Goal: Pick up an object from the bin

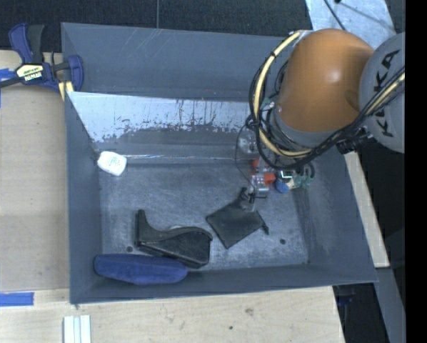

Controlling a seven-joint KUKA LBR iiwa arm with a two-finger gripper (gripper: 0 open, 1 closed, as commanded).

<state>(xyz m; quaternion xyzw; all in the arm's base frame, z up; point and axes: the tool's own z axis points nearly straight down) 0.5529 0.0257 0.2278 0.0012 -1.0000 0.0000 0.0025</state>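
End effector [248, 196] points down at upper edge of dark flat sheet [235, 228].

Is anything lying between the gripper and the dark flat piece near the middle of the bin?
Nothing visible does. The gripper is at the upper corner of the dark flat piece; the black curved thing lies aside, toward the view's left.

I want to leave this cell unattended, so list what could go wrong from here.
1. The gripper is at the upper corner of a flat dark piece lying on the bin floor; a pinch at a corner may slip off.
2. The piece looks thin, so the gripper may press into the floor.
3. A push could slide the piece against the black handle beside it.
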